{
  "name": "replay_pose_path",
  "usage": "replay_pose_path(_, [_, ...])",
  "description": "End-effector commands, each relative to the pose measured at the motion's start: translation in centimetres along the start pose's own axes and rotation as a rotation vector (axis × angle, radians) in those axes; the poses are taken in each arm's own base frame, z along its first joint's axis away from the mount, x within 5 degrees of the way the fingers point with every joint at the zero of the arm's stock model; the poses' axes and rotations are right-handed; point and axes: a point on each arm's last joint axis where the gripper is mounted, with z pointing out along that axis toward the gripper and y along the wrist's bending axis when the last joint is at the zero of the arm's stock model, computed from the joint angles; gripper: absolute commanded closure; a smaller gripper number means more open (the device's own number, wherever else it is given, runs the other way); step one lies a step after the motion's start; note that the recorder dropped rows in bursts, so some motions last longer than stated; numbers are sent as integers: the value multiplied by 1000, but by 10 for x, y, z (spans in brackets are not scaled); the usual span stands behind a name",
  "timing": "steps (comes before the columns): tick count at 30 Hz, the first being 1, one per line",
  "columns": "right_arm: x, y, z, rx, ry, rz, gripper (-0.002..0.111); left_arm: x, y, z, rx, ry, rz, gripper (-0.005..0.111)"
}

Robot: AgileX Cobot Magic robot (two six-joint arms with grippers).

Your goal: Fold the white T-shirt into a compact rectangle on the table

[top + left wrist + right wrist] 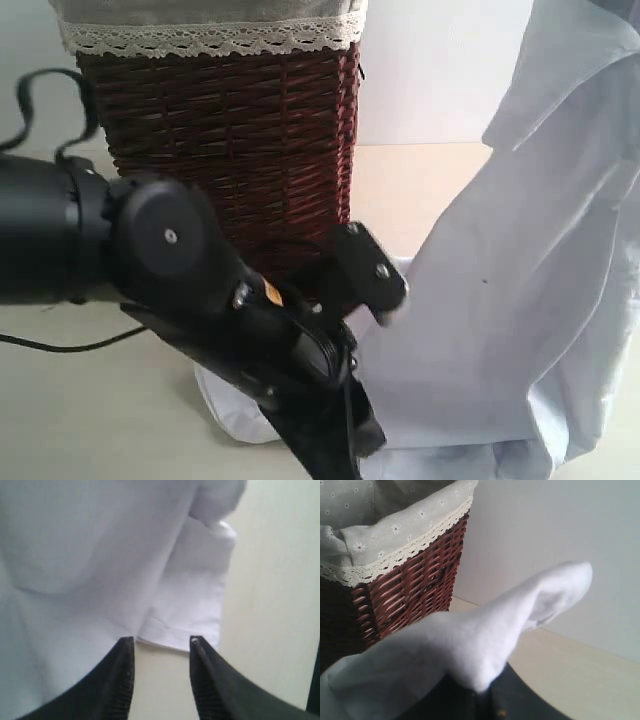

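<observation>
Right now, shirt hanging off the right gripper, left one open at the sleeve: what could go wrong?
1. The left gripper is open and the sleeve hem lies just past its tips, with nothing between them; closing here may catch only the edge or miss.
2. Cloth covers the right gripper, so its hold can't be checked; the shirt could slip.
3. The shirt hangs close to the basket; a swing might snag the wicker.

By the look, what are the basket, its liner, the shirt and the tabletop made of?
Basket: woven wicker, dark red-brown, slightly glossy strands.
Liner: matte greyish cloth, small flower print, lace trim.
T-shirt: thin white fabric, likely cotton; it drapes and creases softly.
Table: smooth cream top, perhaps laminate; cannot confirm.
</observation>
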Motion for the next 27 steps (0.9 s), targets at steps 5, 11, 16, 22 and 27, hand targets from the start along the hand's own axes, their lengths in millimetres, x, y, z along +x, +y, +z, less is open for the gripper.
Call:
replay_pose_path(5, [-3, 0, -1, -5, -4, 1, 108, 0, -29, 42, 0, 12, 142, 53])
replay_pose_path(11, [0, 1, -1, -11, 20, 0, 108, -12, -39, 57, -117, -115, 196, 48])
replay_pose_path(16, [0, 1, -1, -11, 20, 0, 108, -29, -56, 67, -175, -223, 246, 48])
replay_pose_path(22, [1, 1, -1, -17, 39, -2, 108, -50, -54, 91, -166, -274, 60, 48])
replay_pose_path(27, [2, 2, -1, -18, 41, -17, 108, -57, -55, 103, -126, -266, -55, 48])
